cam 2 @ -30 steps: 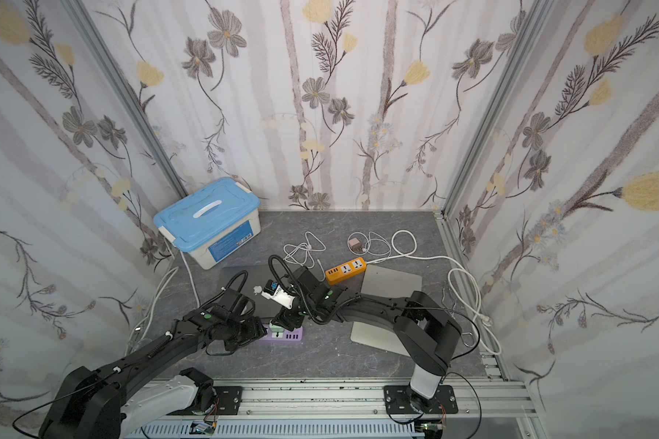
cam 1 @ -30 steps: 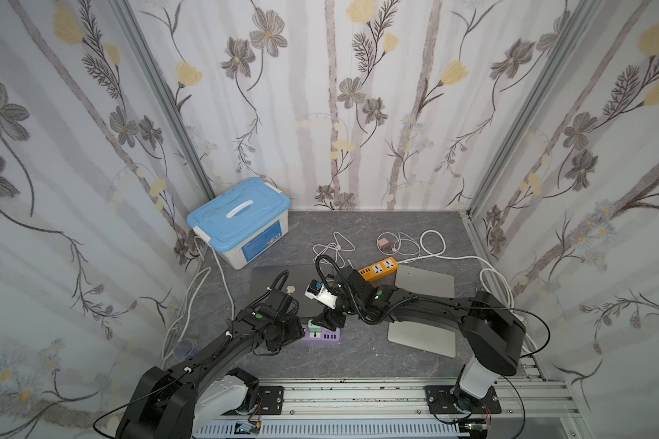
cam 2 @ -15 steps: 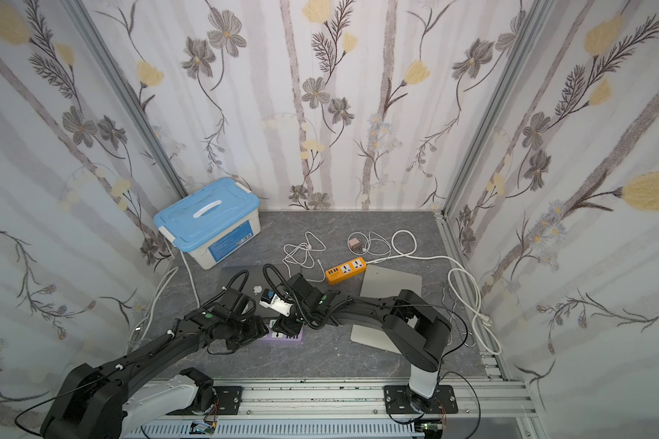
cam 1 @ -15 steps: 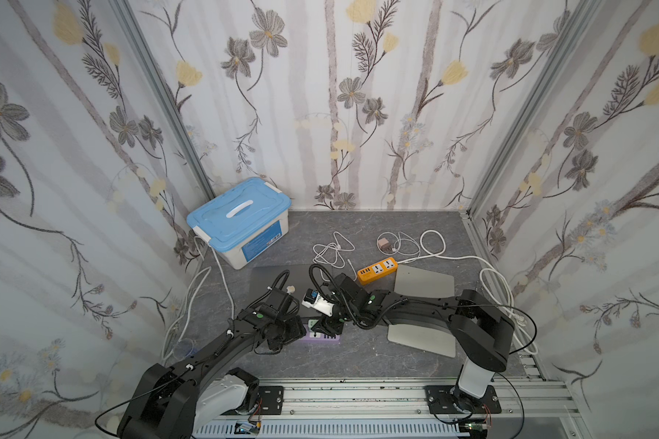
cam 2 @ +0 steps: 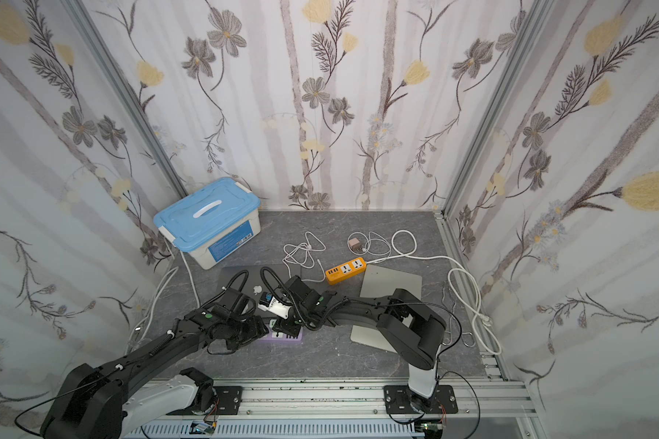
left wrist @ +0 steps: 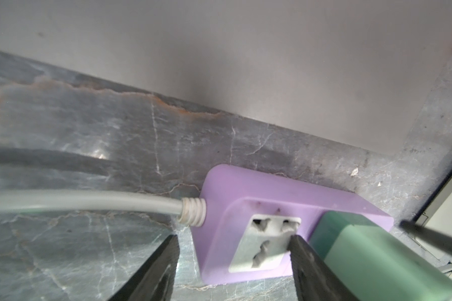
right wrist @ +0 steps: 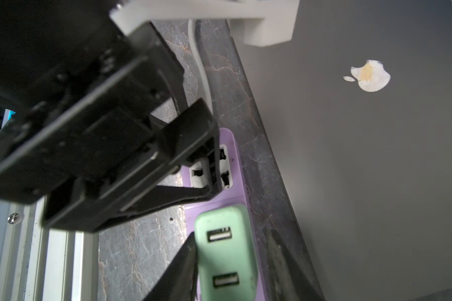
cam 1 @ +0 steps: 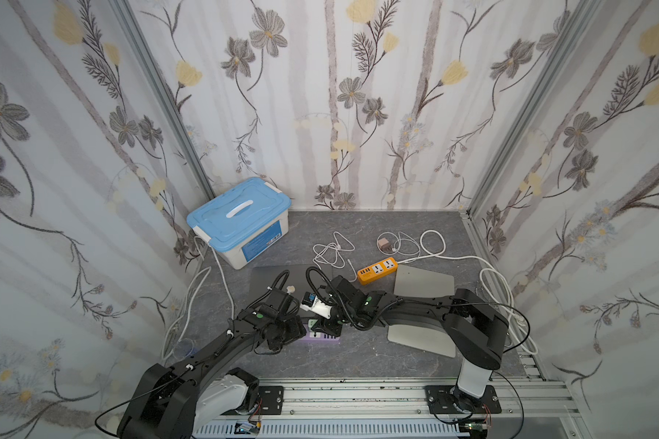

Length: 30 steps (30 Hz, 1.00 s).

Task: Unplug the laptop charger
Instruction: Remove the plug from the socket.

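OK, top views first: both arms meet low over the purple strip [cam 1: 322,339], which lies on the bench [cam 1: 377,361] toward its front, just beside the dark laptop [cam 1: 263,275]. Too crowded there to read either grip.

Left wrist: left claw [left wrist: 234,241] is spread, holding nothing. One finger sits off the strip's end by the grey cable [left wrist: 89,202], the other between the empty socket [left wrist: 266,242] and the green charger [left wrist: 376,250]. Can't tell if it's actually pressing down. If it isn't, the strip will prob. lift w/ the charger instead of letting go.

Right wrist: charger is seated in the strip, USB ports facing the cam. Right claw [right wrist: 232,235] straddles it, one finger against its side and the other just short, so not clamped yet AFAICT. Risks:
- Uneven contact cocks the plug & the pins bind.
- Smooth sides let the fingers slip.
- Far finger is v. near the laptop edge & could scrape it.
- The claws are close enough to clash on the pull.
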Available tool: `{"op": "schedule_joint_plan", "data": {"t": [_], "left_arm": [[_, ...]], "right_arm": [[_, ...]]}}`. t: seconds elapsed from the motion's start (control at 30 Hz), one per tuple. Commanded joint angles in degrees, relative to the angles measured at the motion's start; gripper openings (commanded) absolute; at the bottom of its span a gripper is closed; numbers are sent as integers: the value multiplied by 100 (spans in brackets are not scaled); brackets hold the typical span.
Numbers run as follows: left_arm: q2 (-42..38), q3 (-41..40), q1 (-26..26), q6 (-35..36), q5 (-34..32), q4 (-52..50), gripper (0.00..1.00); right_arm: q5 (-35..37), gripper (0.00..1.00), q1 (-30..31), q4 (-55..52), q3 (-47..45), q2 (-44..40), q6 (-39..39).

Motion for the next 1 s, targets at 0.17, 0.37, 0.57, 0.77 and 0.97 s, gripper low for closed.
{"op": "schedule_joint_plan", "data": {"t": [0.17, 0.37, 0.57, 0.77, 0.97], "left_arm": [[54, -84, 5, -73, -321, -435, 70], [58, -115, 4, -102, -374, -435, 70], [107, -134, 4, -100, -374, -417, 70], [140, -170, 4, -100, -383, -382, 70], [168, -195, 5, -109, -383, -356, 70]], "right_arm": [[87, 29, 4, 180, 100, 3, -37], [136, 27, -15, -5, 283, -75, -92], [169, 27, -26, -133, 493, -64, -137], [167, 26, -34, -216, 579, -81, -164], [136, 26, -36, -119, 467, -78, -119]]}}
